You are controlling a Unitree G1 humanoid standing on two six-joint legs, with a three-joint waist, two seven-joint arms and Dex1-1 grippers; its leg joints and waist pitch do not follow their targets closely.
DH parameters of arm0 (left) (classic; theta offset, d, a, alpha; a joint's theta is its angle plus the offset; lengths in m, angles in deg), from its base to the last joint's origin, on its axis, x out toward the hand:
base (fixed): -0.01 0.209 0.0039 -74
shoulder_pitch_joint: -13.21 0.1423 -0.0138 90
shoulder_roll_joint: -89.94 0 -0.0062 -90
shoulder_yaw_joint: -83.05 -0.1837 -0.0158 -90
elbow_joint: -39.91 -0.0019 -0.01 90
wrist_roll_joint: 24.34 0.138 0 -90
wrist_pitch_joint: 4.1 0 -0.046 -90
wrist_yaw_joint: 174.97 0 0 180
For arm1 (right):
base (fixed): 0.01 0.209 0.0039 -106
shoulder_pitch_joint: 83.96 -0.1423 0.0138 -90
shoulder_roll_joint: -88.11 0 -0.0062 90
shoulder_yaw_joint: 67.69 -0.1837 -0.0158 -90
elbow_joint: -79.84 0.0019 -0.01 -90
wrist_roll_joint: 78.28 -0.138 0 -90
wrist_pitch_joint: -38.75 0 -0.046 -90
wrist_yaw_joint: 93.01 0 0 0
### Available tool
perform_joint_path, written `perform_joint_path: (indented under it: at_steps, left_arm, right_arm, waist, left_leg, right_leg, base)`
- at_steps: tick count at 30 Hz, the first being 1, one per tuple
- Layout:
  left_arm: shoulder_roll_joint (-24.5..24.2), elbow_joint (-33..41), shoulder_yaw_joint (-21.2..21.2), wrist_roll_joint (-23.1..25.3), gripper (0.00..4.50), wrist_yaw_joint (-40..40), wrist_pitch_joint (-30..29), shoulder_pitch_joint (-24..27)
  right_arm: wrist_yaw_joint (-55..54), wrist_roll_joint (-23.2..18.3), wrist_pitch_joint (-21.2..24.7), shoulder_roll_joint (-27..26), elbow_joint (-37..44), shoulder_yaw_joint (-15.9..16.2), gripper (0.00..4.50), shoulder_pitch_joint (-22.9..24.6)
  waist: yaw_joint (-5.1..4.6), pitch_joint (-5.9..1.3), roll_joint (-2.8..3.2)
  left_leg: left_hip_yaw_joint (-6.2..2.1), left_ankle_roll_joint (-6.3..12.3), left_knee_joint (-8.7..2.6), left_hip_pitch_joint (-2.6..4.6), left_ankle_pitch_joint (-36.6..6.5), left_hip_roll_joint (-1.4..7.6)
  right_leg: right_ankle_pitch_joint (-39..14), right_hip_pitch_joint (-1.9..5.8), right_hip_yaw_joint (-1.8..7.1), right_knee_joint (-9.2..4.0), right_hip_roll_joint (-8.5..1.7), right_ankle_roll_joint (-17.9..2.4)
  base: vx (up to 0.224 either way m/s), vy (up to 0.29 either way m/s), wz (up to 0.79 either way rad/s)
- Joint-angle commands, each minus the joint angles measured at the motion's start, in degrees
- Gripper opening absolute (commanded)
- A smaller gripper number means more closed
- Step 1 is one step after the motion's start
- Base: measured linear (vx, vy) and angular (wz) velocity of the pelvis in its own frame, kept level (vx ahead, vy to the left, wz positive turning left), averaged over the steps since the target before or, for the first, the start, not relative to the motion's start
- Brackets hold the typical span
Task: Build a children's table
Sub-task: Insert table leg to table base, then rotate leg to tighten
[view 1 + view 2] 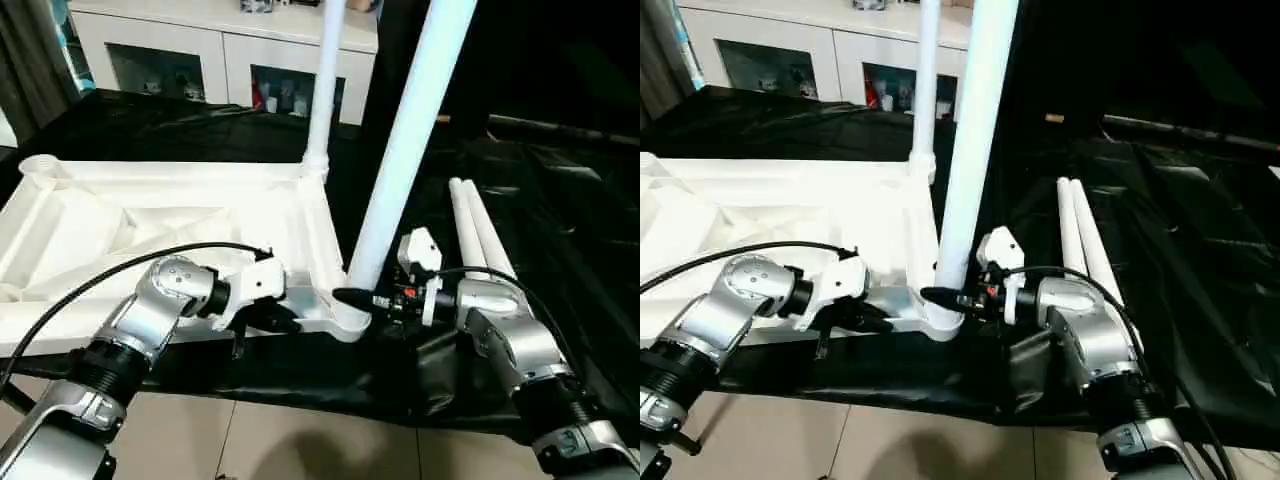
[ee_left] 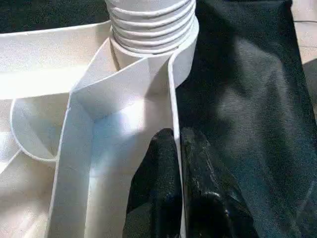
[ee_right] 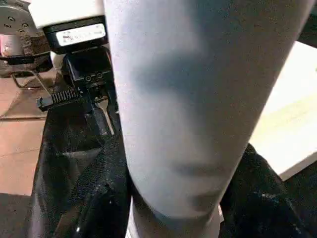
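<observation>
Tabletop (image 1: 180, 215) left; 2 legs (image 1: 400, 150) upright in right-side sockets; 2 spare legs (image 1: 478, 228) right.

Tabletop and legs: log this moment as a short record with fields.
tabletop: upside down on black sheet
far leg: upright in far corner socket
near leg: standing in near corner socket, threads still showing
spare legs: two lying side by side on the sheet
left gripper: jaws pinching tabletop rim wall
right gripper: jaws around near leg's base

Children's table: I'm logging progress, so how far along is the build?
Done: one white tube leg stands in the far socket of the white ribbed plastic tabletop. In hand: the right claw grips a second leg at the near socket; the left claw pinches the tabletop's rim. Left: two legs on the black sheet.
</observation>
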Motion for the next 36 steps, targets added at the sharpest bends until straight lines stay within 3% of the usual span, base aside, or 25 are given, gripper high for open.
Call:
perform_joint_path:
  at_steps: [1,10,13,14,15,16,17,18,19,20,21,22,23,24,25,26,27,28,29,30,31,32,33,36]
  left_arm:
    - [0.78,4.33,-1.84,-2.34,0.00,6.91,3.50,-0.84]
    - [1.18,1.09,-1.22,-0.69,0.00,3.00,4.83,-1.98]
    - [2.32,-1.02,-0.41,0.67,0.00,-1.21,4.35,-2.56]
    - [2.81,-1.65,0.00,0.79,0.00,-2.60,3.34,-2.80]
    - [3.18,-2.16,0.28,0.97,0.00,-3.73,2.76,-3.04]
    - [3.61,-2.77,0.59,1.22,0.00,-5.09,2.14,-3.34]
    - [4.32,-3.72,1.12,1.58,0.00,-7.32,0.26,-3.93]
    - [5.11,-4.63,1.72,1.60,0.00,-9.15,-0.99,-4.46]
    - [5.91,-5.30,2.35,1.28,0.00,-10.42,-2.37,-4.88]
    - [6.33,-5.47,2.63,1.14,0.00,-11.07,-3.37,-5.07]
    - [7.37,-5.54,3.13,0.91,0.00,-12.54,-5.60,-5.46]
    - [7.37,-5.54,3.13,0.91,0.00,-12.54,-5.60,-5.46]
    - [9.30,-4.82,3.72,1.13,0.00,-15.62,-10.45,-5.88]
    - [10.10,-4.48,3.96,1.33,0.00,-16.90,-12.38,-6.01]
    - [10.10,-4.48,3.96,1.33,0.00,-16.90,-12.38,-6.01]
    - [11.28,-3.75,4.28,2.27,0.00,-19.85,-15.94,-6.27]
    - [11.68,-3.51,4.37,2.63,0.00,-20.91,-17.13,-6.36]
    - [13.51,-1.93,4.74,3.79,0.00,-24.64,-22.14,-6.61]
    - [14.73,-0.56,4.93,4.05,0.00,-26.32,-24.54,-6.55]
    - [14.73,-0.56,4.93,4.05,0.00,-26.32,-24.54,-6.55]
    - [16.02,0.70,5.13,3.92,0.00,-27.97,-26.83,-6.51]
    - [17.03,1.90,5.03,3.88,0.00,-29.16,-28.39,-6.34]
    - [17.24,2.06,4.99,4.03,0.00,-29.75,-28.72,-6.33]
    - [17.25,1.16,5.20,4.44,0.00,-30.87,-28.40,-6.46]
  right_arm:
    - [-0.09,3.82,3.32,2.76,-5.42,2.96,1.89,4.48]
    - [-2.09,4.93,2.02,2.25,-6.77,2.50,1.89,4.16]
    - [-8.06,6.54,0.33,0.85,-10.17,1.08,1.89,3.19]
    - [-10.96,7.23,-0.39,0.22,-11.73,0.45,1.89,2.66]
    - [-12.95,7.66,-0.68,-0.20,-12.68,0.06,1.89,2.30]
    - [-15.24,8.14,-0.97,-0.69,-13.73,-0.38,1.89,1.89]
    - [-18.53,8.63,-1.07,-1.47,-15.44,-1.00,1.89,1.15]
    - [-22.06,9.00,-1.27,-2.44,-17.34,-1.69,1.89,0.27]
    - [-25.37,9.16,-1.27,-3.42,-19.18,-2.36,1.89,-0.68]
    - [-27.17,9.18,-1.15,-3.98,-20.21,-2.74,1.89,-1.27]
    - [-32.12,9.19,-0.87,-5.53,-23.10,-3.72,1.89,-3.04]
    - [-32.12,9.19,-0.87,-5.53,-23.10,-3.72,1.89,-3.04]
    - [-40.80,8.59,-0.71,-8.27,-28.45,-5.42,1.89,-6.78]
    - [-44.26,8.13,-0.83,-9.41,-30.75,-6.14,1.89,-8.40]
    - [-44.26,8.13,-0.83,-9.41,-30.75,-6.14,1.89,-8.40]
    - [-47.76,8.27,-1.19,-10.59,-32.89,-6.28,1.89,-10.31]
    - [-48.83,8.38,-1.39,-10.95,-33.60,-6.29,1.89,-10.93]
    - [-52.60,8.45,-2.16,-12.56,-35.80,-6.55,1.88,-13.24]
    - [-54.34,8.09,-2.45,-13.77,-36.90,-6.96,1.88,-14.65]
    - [-54.34,8.09,-2.45,-13.77,-36.90,-6.96,1.88,-14.65]
    - [-55.95,7.54,-2.69,-15.15,-38.28,-7.66,1.88,-16.05]
    - [-57.07,7.33,-2.77,-16.57,-39.41,-7.89,1.88,-17.33]
    - [-57.13,7.41,-2.82,-17.03,-39.78,-7.87,1.88,-17.70]
    - [-57.41,7.07,-2.82,-17.82,-40.88,-8.08,1.88,-18.49]
  waist:
    - [-0.09,-2.37,1.66]
    - [-0.05,-2.25,1.57]
    - [-0.22,-1.80,1.55]
    - [-0.53,-1.48,1.46]
    - [-0.70,-1.29,1.25]
    - [-1.34,-1.01,1.50]
    - [-1.66,-1.00,1.67]
    - [-2.75,-0.91,2.64]
    - [-3.03,-0.58,4.31]
    - [-2.65,-1.14,3.98]
    - [-0.94,-0.40,4.92]
    - [-1.43,-0.58,3.40]
    - [-1.15,-2.14,-0.57]
    - [-0.64,-1.80,-0.51]
    - [-0.27,-1.61,0.02]
    - [-0.08,-2.13,2.15]
    - [-0.52,-2.46,2.20]
    - [-0.83,-2.44,2.28]
    - [-0.71,-2.41,2.38]
    - [-0.93,-1.94,2.19]
    - [-1.02,-1.95,1.40]
    - [-0.89,-1.64,1.75]
    - [-0.94,-2.01,1.34]
    - [-0.81,-2.06,1.24]
  left_leg:
    - [-2.24,-1.62,-4.70,1.12,-23.15,4.02]
    - [-2.43,-1.69,-4.82,1.11,-24.05,4.03]
    - [-2.50,-1.88,-4.65,1.62,-26.70,3.85]
    - [-2.83,-1.93,-4.55,1.65,-28.26,3.66]
    - [-3.15,-2.20,-4.12,2.31,-30.02,3.51]
    - [-3.52,-2.39,-3.79,3.15,-32.82,3.29]
    - [-3.87,-2.67,-3.88,3.23,-34.25,3.50]
    - [-4.94,-3.76,-4.91,3.15,-39.35,4.32]
    - [-5.90,-5.16,-8.51,0.70,-47.42,6.18]
    - [-6.18,-5.56,-10.68,-2.01,-49.50,7.06]
    - [-2.51,-6.54,-13.46,-2.87,-54.83,4.97]
    - [-2.43,-6.39,-13.43,-1.70,-53.01,4.90]
    - [-2.94,-6.92,-6.61,2.02,-39.25,2.76]
    - [-3.99,-3.07,2.50,2.24,-18.36,1.18]
    - [-4.83,-1.97,1.58,-0.75,-10.54,1.95]
    - [-4.81,-5.16,-4.17,-2.96,-5.99,3.15]
    - [-5.01,-5.64,-4.54,-2.18,-9.46,3.65]
    - [-4.67,-6.30,-4.76,-0.97,-17.15,3.76]
    - [-4.48,-6.26,-4.64,-0.28,-19.52,3.75]
    - [-4.25,-5.47,-4.71,-0.55,-22.24,3.33]
    - [-4.06,-4.85,-4.70,-0.81,-22.58,3.22]
    - [-4.19,-4.88,-4.81,-0.56,-24.38,3.36]
    - [-4.15,-4.72,-4.69,-0.54,-23.99,3.29]
    - [-3.83,-3.55,-5.08,-0.86,-20.09,3.51]
  right_leg:
    - [-23.74,1.60,3.82,-5.26,-5.13,-9.27]
    - [-26.59,1.48,3.78,-5.62,-5.29,-8.12]
    - [-31.87,0.89,3.52,-6.35,-5.32,-6.84]
    - [-37.20,0.90,3.05,-6.95,-5.53,-5.11]
    - [-43.02,0.49,2.30,-7.90,-5.76,-2.66]
    - [-46.72,0.24,0.90,-9.30,-5.55,-0.72]
    - [-46.75,0.64,0.09,-9.48,-5.50,-0.19]
    - [-43.00,1.81,-2.02,-9.52,-4.99,0.00]
    - [-32.46,4.98,-2.84,-5.00,-3.70,-1.95]
    - [-20.66,7.67,-1.13,1.81,-3.23,-3.30]
    - [-9.84,6.01,-1.99,4.87,-0.61,-4.17]
    - [-13.14,5.35,-0.25,5.43,-0.97,-4.10]
    - [-37.21,1.87,3.79,-1.42,-5.08,-2.13]
    - [-54.14,0.10,4.73,-7.95,-11.62,-3.06]
    - [-53.24,2.98,5.27,-6.99,-12.40,-2.85]
    - [-30.79,3.82,2.23,-3.36,-6.08,-4.74]
    - [-24.85,3.42,2.12,-2.66,-5.34,-5.84]
    - [-20.96,2.60,2.62,-2.32,-5.06,-8.41]
    - [-20.64,2.13,2.91,-2.64,-5.25,-9.58]
    - [-23.39,2.33,2.83,-3.27,-5.38,-9.93]
    - [-25.83,2.63,2.68,-3.66,-5.40,-8.95]
    - [-31.81,2.24,2.37,-4.08,-5.69,-7.06]
    - [-33.84,2.42,2.44,-4.65,-5.85,-5.25]
    - [-28.76,2.45,2.82,-4.48,-5.56,-5.32]
  base:
    - [0.000,0.000,0.00]
    - [0.000,0.000,0.00]
    - [0.000,0.000,0.00]
    - [-0.054,0.001,-0.03]
    - [-0.054,0.001,-0.03]
    - [-0.066,0.012,-0.05]
    - [-0.059,0.036,-0.08]
    - [-0.059,0.036,-0.08]
    - [-0.081,0.049,-0.11]
    - [-0.131,0.037,-0.06]
    - [-0.131,0.037,-0.06]
    - [-0.085,-0.027,0.02]
    - [0.014,-0.088,-0.19]
    - [0.014,-0.088,-0.19]
    - [0.061,-0.035,-0.53]
    - [0.026,0.004,-0.37]
    - [0.026,0.004,-0.37]
    - [0.000,0.000,0.00]
    - [0.000,0.000,0.00]
    - [0.000,0.000,0.00]
    - [0.000,0.000,0.00]
    - [0.000,0.000,0.00]
    - [0.000,0.000,0.00]
    - [0.000,0.000,0.00]
